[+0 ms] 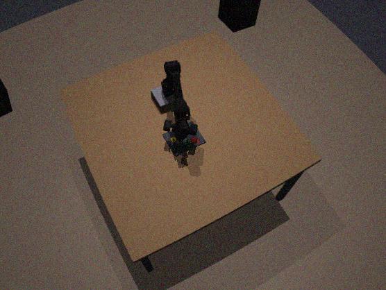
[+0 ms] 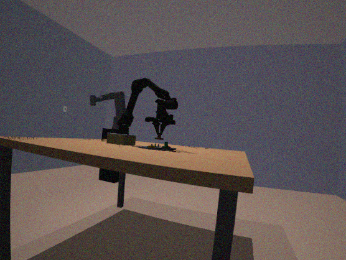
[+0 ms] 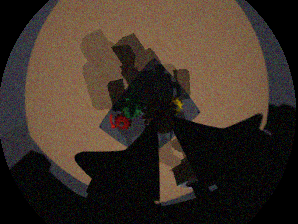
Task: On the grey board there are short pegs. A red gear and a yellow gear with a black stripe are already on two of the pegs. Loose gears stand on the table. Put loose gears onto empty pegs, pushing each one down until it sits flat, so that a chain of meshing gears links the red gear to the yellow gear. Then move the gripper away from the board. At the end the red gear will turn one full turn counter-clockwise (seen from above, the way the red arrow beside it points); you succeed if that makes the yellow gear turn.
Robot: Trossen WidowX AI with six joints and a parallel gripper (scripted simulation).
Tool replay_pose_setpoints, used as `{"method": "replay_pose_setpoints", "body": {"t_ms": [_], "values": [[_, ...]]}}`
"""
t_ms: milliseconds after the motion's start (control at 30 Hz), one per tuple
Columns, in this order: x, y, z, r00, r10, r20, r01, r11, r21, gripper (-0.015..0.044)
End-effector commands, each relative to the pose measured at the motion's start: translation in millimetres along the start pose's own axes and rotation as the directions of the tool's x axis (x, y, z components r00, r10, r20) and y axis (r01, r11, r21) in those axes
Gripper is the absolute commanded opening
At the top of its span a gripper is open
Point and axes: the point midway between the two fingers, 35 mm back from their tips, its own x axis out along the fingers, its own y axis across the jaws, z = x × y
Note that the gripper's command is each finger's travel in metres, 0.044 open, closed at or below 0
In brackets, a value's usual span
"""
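My gripper (image 2: 159, 134) (image 3: 162, 121) is shut on a dark gear (image 2: 158, 139), held flat above the grey board (image 1: 202, 137) (image 3: 190, 110). In the wrist view the held gear is a dark shape over the board's middle. The red gear (image 1: 195, 139) (image 3: 121, 119) sits on the board beside the red arrow (image 3: 112, 121). A green gear (image 3: 131, 108) (image 2: 166, 143) stands right beside the red one; whether it sits flat is too dark to tell. The yellow gear (image 1: 171, 139) (image 3: 178, 104) is at the other side, partly covered. The pegs between are hidden by the gripper and held gear.
A pale box (image 1: 157, 96) (image 2: 121, 139) stands on the table (image 1: 222, 180) (image 2: 187, 162) near the arm's base. The arm's shadows fall across the board and the table beyond it. No other loose gear can be made out.
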Motion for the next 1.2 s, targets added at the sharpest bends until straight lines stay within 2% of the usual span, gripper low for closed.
{"method": "replay_pose_setpoints", "body": {"t_ms": [0, 367, 733, 1033, 1167], "values": [[-0.2, 0.3, 0.2, 1.000, 0.003, -0.002, -0.003, 0.996, -0.091, 0.0000], [-0.9, 0.2, 0.1, 1.000, 0.003, -0.002, -0.004, 0.918, -0.397, 0.0000], [-1.3, 0.0, 0.1, 1.000, 0.003, -0.002, -0.004, 0.749, -0.662, 0.0000], [-1.7, -0.1, 0.1, 1.000, 0.003, -0.002, -0.003, 0.559, -0.829, 0.0000], [-1.5, -0.1, 0.1, 1.000, 0.003, -0.002, -0.003, 0.543, -0.839, 0.0000]]}}
